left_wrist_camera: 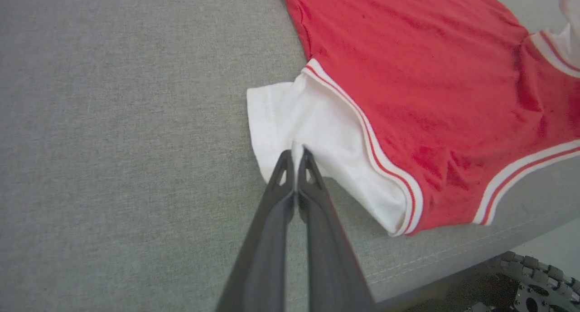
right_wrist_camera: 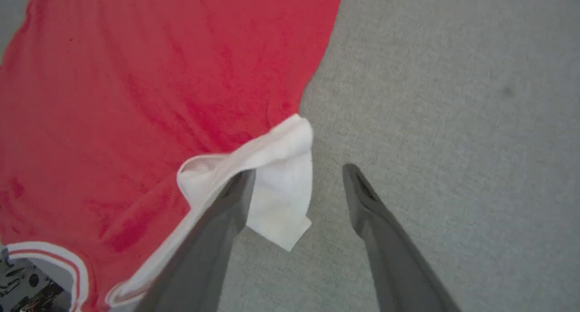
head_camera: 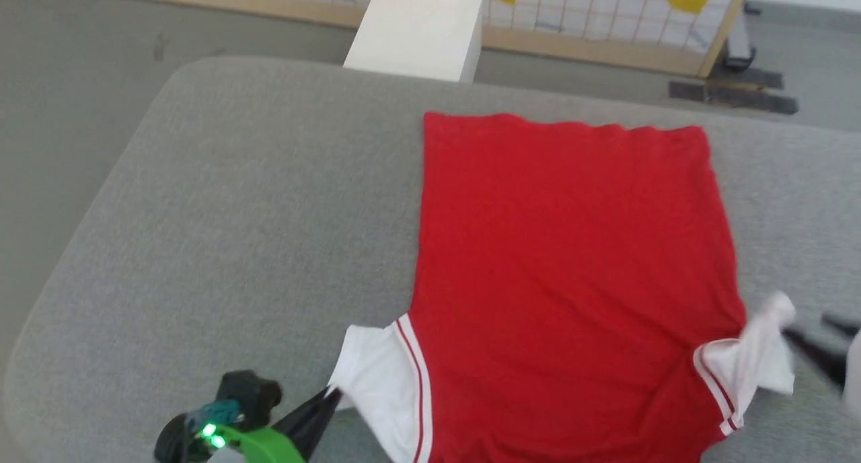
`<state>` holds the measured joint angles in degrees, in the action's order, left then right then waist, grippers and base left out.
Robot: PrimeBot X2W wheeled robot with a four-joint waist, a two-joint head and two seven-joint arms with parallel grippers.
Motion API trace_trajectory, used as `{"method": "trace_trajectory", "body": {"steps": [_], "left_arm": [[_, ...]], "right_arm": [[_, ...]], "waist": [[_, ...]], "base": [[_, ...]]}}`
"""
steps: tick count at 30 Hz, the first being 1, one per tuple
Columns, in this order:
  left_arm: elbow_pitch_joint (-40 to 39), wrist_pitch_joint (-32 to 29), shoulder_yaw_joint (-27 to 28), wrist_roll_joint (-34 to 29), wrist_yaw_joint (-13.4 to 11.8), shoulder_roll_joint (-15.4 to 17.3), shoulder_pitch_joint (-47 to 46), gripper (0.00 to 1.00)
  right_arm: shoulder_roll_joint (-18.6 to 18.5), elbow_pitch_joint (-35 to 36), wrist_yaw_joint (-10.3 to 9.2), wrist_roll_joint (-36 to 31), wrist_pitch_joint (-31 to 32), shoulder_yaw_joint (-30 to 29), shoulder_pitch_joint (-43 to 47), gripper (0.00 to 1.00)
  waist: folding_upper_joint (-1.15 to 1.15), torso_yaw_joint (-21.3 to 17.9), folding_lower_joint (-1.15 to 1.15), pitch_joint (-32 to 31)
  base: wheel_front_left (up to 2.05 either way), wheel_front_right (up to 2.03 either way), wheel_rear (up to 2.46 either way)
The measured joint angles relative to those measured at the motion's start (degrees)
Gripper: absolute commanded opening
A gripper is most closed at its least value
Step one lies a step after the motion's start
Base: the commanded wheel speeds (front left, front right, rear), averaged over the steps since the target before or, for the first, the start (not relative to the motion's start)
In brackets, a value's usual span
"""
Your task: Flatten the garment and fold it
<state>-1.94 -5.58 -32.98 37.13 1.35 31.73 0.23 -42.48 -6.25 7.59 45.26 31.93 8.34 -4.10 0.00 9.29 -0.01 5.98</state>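
The garment (head_camera: 572,247) lies spread on the grey cushion (head_camera: 255,214), plain red side up; its lettering and number are hidden. Its hem is at the far side and its white sleeves are toward me. My left gripper (left_wrist_camera: 297,154) is shut, pinching the outer edge of the left sleeve (left_wrist_camera: 308,126), which lies flat. In the head view this gripper (head_camera: 331,392) is at the lower left. My right gripper (right_wrist_camera: 294,173) is wide open. The right sleeve (right_wrist_camera: 281,189) is bunched and raised, draped against one finger (right_wrist_camera: 235,189). The right gripper (head_camera: 810,328) sits at the right edge.
The cushion's rounded left edge and its near edge (left_wrist_camera: 453,257) drop off to the floor. A white box (head_camera: 417,29) and a wood-framed mesh screen (head_camera: 605,46) stand behind the cushion. Part of my wheeled base (left_wrist_camera: 534,285) shows below the near edge.
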Motion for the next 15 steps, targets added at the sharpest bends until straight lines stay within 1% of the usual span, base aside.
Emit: {"method": "trace_trajectory", "body": {"steps": [2, 5, 8, 12, 15], "left_arm": [[-2.5, -0.8, -0.8, -0.5, -0.2, -0.3, -0.8, 0.0], [-6.2, -2.0, -2.1, -1.6, -0.5, -1.2, -2.1, 0.0], [-8.9, -2.4, -3.2, -3.3, -1.0, -2.0, -3.2, 0.0], [-11.4, -2.5, -4.7, -4.3, -1.4, -3.9, -4.7, 0.0], [-12.6, -2.5, -6.0, -5.3, -1.4, -5.3, -5.8, 0.0]], "right_arm": [[0.2, 0.5, 0.0, -0.8, 2.8, -2.0, -3.6, 1.0], [1.5, -0.4, -0.01, -1.7, 8.6, -5.0, -9.5, 1.0], [2.0, -2.3, -0.01, -6.3, 12.9, -6.9, -16.7, 1.0], [2.5, -7.0, -0.01, -11.9, 17.8, -8.9, -24.9, 1.0], [3.4, -11.9, -0.01, -16.0, 20.7, -10.6, -30.8, 1.0]], "waist": [[0.0, 0.9, 0.0, 1.3], [0.0, 2.6, 0.0, 3.7], [0.0, 4.5, 0.0, 6.4], [0.0, 6.9, 0.0, 9.9], [0.0, 9.2, 0.0, 12.8]], "base": [[0.0, 0.0, 0.0], [0.0, 0.0, 0.0], [0.0, 0.0, 0.0], [0.0, 0.0, 0.0], [0.0, 0.0, 0.0]]}}
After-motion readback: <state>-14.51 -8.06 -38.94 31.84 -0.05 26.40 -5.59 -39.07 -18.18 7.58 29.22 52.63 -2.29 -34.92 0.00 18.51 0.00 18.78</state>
